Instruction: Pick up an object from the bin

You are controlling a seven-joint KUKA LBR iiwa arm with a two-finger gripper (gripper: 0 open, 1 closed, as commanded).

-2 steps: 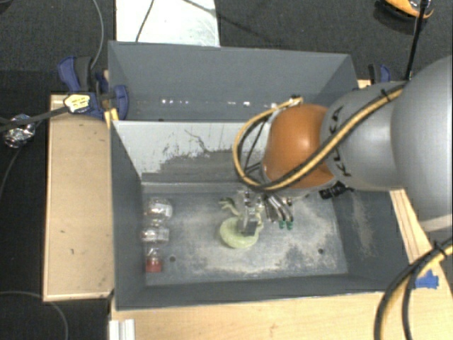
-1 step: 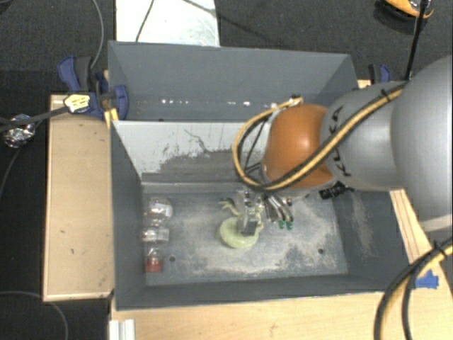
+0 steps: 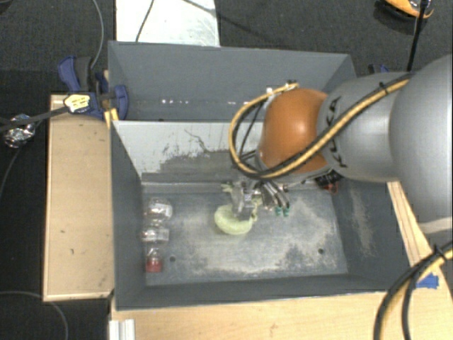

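The gripper (image 3: 244,202) hangs low in the middle of the grey metal bin (image 3: 311,257), at the end of a silver arm (image 3: 396,133) that enters from the right. An orange cover (image 3: 294,129) caps the wrist, with looped cables (image 3: 234,137) curving round it. The gripper's tip sits right at the upper edge of a pale green, rounded lump (image 3: 232,224) lying on the bin floor near the centre. From this angle it is not possible to tell whether the gripper is open or closed, or whether it grips the lump. Well apart, by the left wall, lies a clear plastic bottle (image 3: 155,222) with a red cap (image 3: 153,263) pointing toward the near edge. The floor is scuffed and scratched.
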